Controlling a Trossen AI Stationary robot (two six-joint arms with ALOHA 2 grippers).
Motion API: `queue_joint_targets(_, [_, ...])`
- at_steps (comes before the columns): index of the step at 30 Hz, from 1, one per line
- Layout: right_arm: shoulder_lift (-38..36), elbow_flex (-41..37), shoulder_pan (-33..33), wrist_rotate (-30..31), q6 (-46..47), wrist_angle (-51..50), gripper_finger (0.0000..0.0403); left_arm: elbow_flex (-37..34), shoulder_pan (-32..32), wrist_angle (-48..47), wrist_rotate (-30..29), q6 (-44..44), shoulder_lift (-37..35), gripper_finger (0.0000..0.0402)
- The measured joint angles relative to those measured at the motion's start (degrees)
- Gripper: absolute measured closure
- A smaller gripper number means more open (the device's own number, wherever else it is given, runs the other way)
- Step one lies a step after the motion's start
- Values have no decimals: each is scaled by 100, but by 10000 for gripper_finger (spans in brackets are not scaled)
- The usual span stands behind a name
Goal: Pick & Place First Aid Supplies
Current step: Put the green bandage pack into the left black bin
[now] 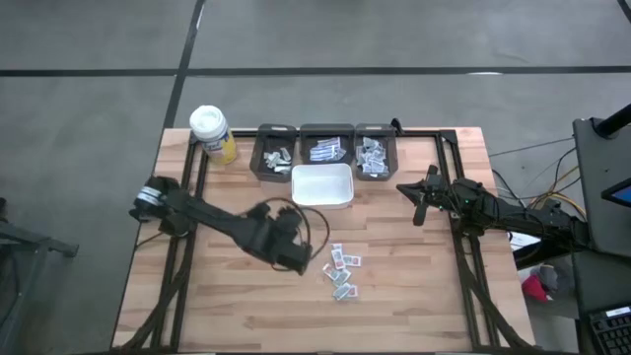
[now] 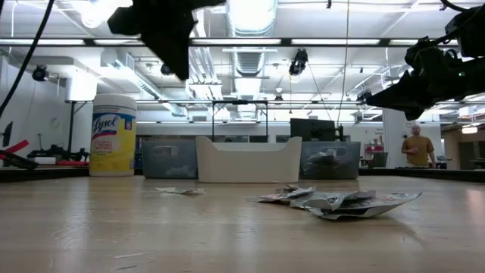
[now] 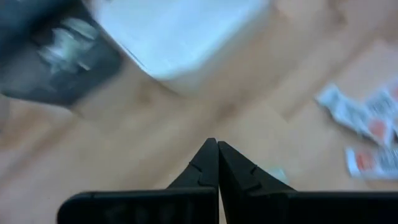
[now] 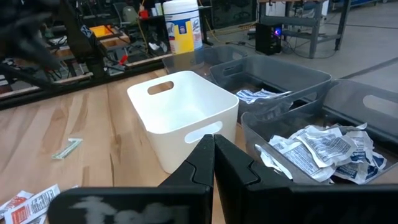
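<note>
Bare tabletop point(image 1: 414, 301) lies open around the left tool point(image 1: 296, 258); packets point(image 1: 341, 272) just beside it, white bin point(image 1: 322, 185) beyond.

Wooden worktop point(image 1: 246, 296). White-capped yellow wipes canister point(image 1: 211, 133) upright at its far left corner. Three grey bins point(image 1: 325, 150) in a row along the far edge. White tub point(image 1: 322, 185) touching the middle bin's near side. A person point(image 2: 415, 146) in the room beyond.

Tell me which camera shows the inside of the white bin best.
The right wrist view: it looks down into the white bin and shows it empty. The high view shows it small from above; the low view only its front wall; the left wrist view blurs it.
</note>
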Motion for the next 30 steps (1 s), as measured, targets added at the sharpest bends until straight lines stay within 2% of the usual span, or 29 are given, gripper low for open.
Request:
queue_joint_targets(4, [1,0,0,0,4,0,394,3,219,-176,-320,81,-452,401])
queue_joint_targets(14, [9,0,2,0,-8,1,394,4,415,356,517,401,-579,397])
queue_joint_targets(17, [9,0,2,0,-9,2,394,2,413,636,570,390,-508,372])
queue_joint_targets(22, [9,0,1,1,-9,2,394,-149,449,821,782,11,-369,303])
queue_joint_targets(26, [9,0,0,2,-9,2,394,-465,448,1207,1352,-508,-181,255])
queue_joint_targets(30, [1,1,1,1,-9,1,394,-915,446,1842,2058,-710,29,229])
